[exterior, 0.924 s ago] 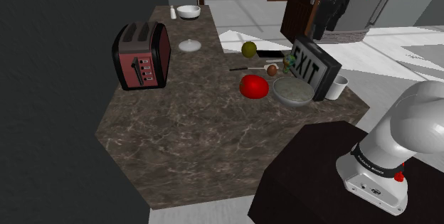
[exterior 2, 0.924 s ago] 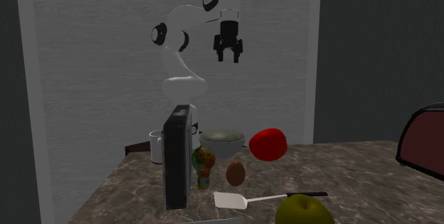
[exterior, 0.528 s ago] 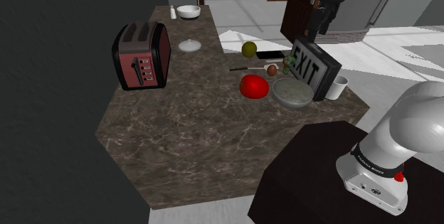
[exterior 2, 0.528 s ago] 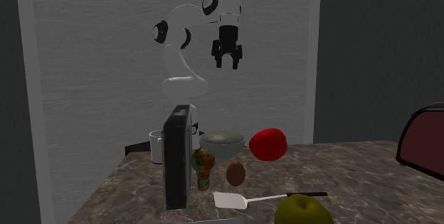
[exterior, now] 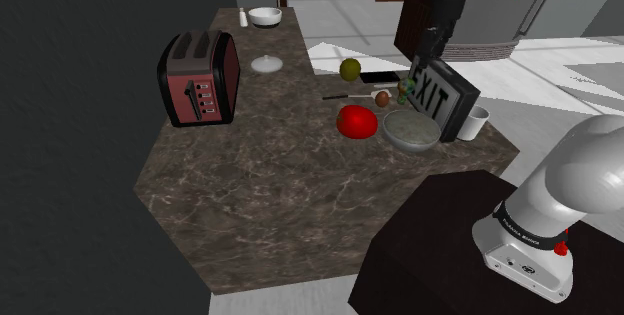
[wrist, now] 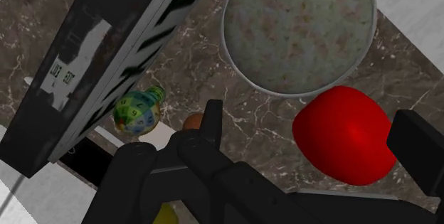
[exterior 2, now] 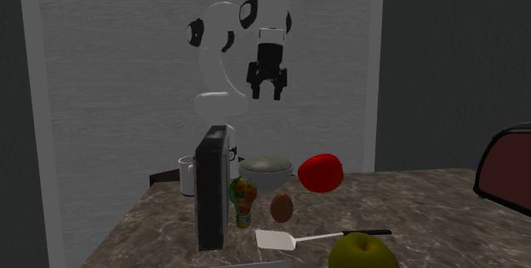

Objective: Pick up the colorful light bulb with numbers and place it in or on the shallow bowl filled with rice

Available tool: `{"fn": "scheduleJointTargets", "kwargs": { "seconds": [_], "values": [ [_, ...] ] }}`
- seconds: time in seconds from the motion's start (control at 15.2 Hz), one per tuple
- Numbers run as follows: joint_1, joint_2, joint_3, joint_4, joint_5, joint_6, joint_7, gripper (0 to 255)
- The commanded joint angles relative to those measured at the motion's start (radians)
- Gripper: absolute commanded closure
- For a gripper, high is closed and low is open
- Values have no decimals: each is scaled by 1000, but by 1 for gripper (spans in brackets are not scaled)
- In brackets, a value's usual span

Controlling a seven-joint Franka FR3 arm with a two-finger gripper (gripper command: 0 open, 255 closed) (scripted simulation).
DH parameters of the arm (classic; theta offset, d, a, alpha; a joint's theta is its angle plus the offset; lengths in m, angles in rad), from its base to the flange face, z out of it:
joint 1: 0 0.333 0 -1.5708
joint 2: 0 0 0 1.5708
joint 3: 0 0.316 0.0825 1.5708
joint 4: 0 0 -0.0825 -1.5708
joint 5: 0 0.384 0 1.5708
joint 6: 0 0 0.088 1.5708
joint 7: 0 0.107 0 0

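The colorful light bulb (exterior 2: pixel 243 198) with numbered patches stands on the marble counter, right against the black exit sign (exterior 2: pixel 213 190); it is also seen beside that sign (exterior: pixel 405 88) (wrist: pixel 139 111). The shallow bowl of rice (exterior: pixel 411 128) (exterior 2: pixel 265 171) (wrist: pixel 299 30) sits close behind it, next to a red rounded object (wrist: pixel 346 144). My gripper (exterior 2: pixel 266 89) (exterior: pixel 437 41) hangs open, high above the bulb and bowl, holding nothing. In the wrist view one finger (wrist: pixel 210 119) is near the bulb and the other (wrist: pixel 420 148) beyond the red object.
A brown egg-shaped thing (exterior 2: pixel 282 208), a white spatula (exterior 2: pixel 276 240) and a green apple (exterior 2: pixel 364 252) lie near the bulb. A white mug (exterior: pixel 477 123) stands behind the sign. A dark red toaster (exterior: pixel 198 78), a small white dish (exterior: pixel 267 63) and a white bowl (exterior: pixel 265 16) occupy the far counter.
The gripper has come down and shifted slightly toward the second exterior view's left, staying open. Nothing on the counter has moved.
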Motion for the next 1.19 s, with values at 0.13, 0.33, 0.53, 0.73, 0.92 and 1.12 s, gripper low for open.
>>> {"fn": "scheduleJointTargets", "kwargs": {
  "seconds": [0.13, 0.33, 0.53, 0.73, 0.92, 1.12],
  "values": [
    [-17, 124, -39, 12, -33, 111, -47, 0],
    [-31, 219, -67, 42, -52, 176, -85, 0],
    [-45, 320, -94, 83, -65, 236, -122, 0],
    [-58, 424, -117, 135, -71, 289, -160, 0],
    [-73, 531, -136, 199, -70, 334, -199, 0],
    [-91, 640, -151, 274, -63, 370, -237, 0]
  ]
}}
